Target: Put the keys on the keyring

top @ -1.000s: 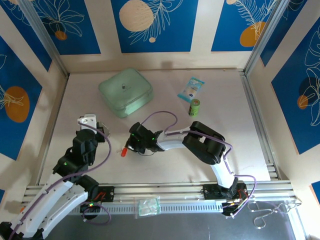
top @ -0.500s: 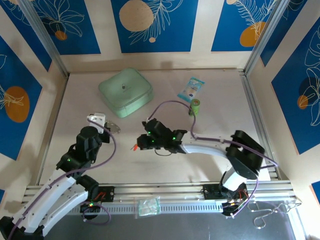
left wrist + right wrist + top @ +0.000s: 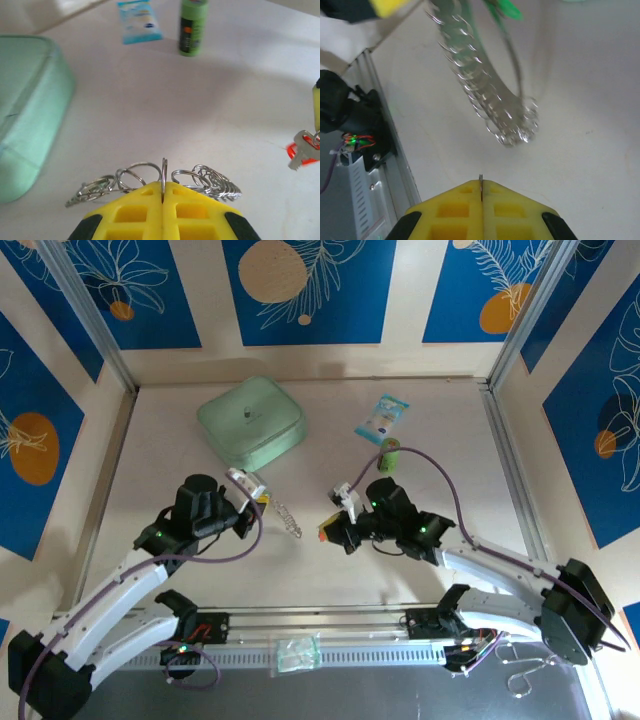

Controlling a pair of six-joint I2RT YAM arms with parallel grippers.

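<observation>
Evidently the left claw (image 3: 163,191) is clenched on the large thin silvery hoop fringed with small silvery metal rings (image 3: 476,94). It holds the hoop up edge-on over the pale worktop (image 3: 160,440), probably so the rim is presented to the other arm. Opposite it, the right claw (image 3: 336,527) is clamped on the tiny red-headed metal key (image 3: 300,153), which is near the hoop but apart from it, likely lined up for threading. A small green-headed key (image 3: 506,10) sits at the hoop's far side; whether it is already threaded, I cannot tell.
</observation>
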